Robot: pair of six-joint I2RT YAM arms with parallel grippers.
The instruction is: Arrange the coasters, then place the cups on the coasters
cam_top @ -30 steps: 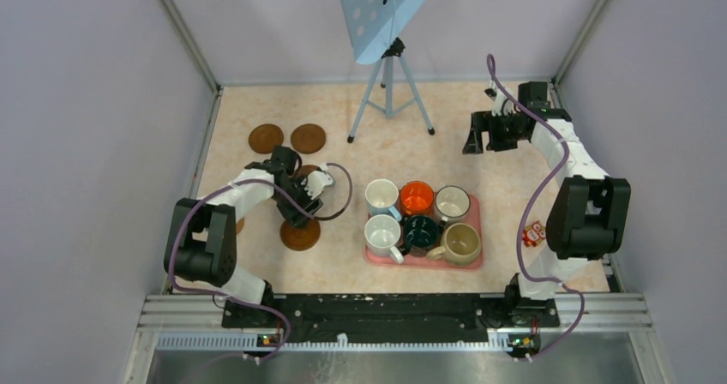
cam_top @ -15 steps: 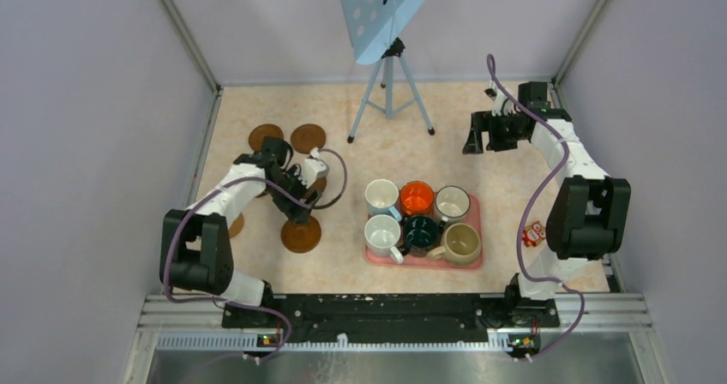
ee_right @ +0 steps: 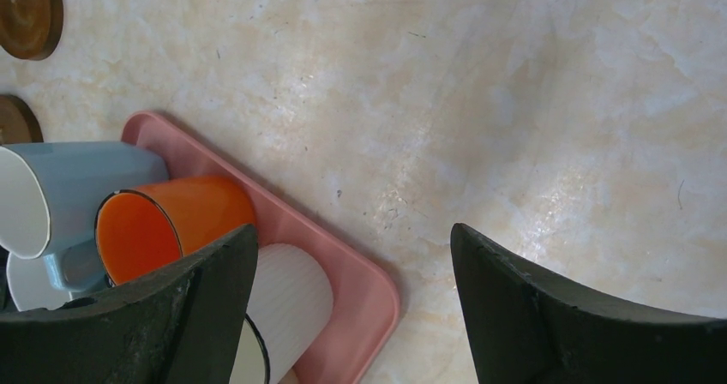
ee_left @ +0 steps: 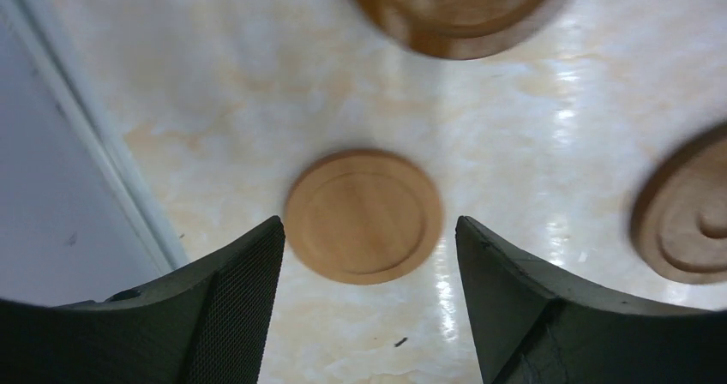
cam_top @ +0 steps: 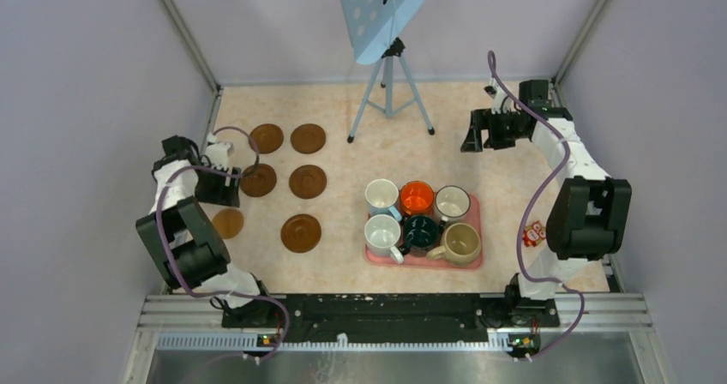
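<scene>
Five brown coasters lie at the left: two at the back [cam_top: 267, 138] [cam_top: 308, 138], two in the middle [cam_top: 258, 180] [cam_top: 308, 181], one nearer [cam_top: 301, 232]. A smaller tan coaster [cam_top: 227, 223] [ee_left: 363, 216] lies by the left wall. My left gripper [cam_top: 221, 197] [ee_left: 369, 230] hovers open just behind it, holding nothing. The cups stand in the pink tray [cam_top: 474, 204]: light blue, white [cam_top: 381, 198] [cam_top: 382, 232], orange [cam_top: 417, 197] [ee_right: 163, 225], dark-rimmed white [cam_top: 452, 203], dark [cam_top: 421, 232], beige [cam_top: 461, 243]. My right gripper [cam_top: 484, 133] [ee_right: 351, 238] is open and empty, behind the tray.
A tripod [cam_top: 390, 93] carrying a blue perforated panel stands at the back centre. A small red toy [cam_top: 534, 233] lies right of the tray. Walls with metal rails enclose the table on the left, back and right.
My left arm swung left from the near brown coaster to the wall side, its jaws opening. That coaster stays flat on the table. The right arm has not moved.
</scene>
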